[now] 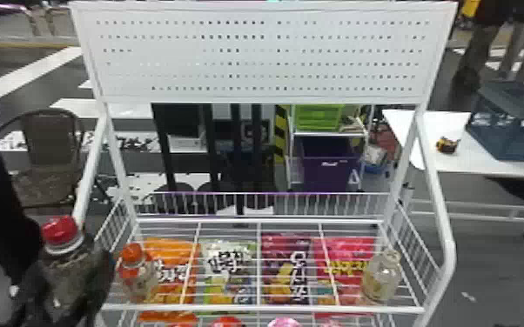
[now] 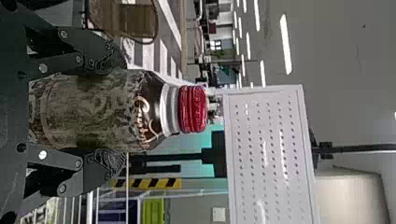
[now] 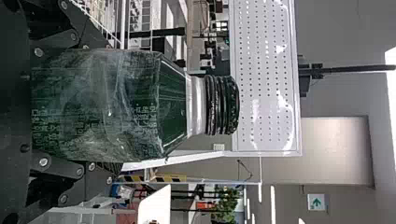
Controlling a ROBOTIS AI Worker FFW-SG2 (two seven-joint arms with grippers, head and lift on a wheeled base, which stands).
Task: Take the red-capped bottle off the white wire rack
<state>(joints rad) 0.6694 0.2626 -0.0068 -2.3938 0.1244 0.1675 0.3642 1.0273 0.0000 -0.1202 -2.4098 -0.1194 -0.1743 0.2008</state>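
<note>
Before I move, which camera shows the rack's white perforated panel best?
The head view: it shows the rack's perforated panel face-on, full width. The left and right wrist views each show it turned sideways, one end cut off by the picture's edge.

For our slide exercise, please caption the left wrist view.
Red-capped bottle held in the left pincer, white perforated panel beyond.
</note>
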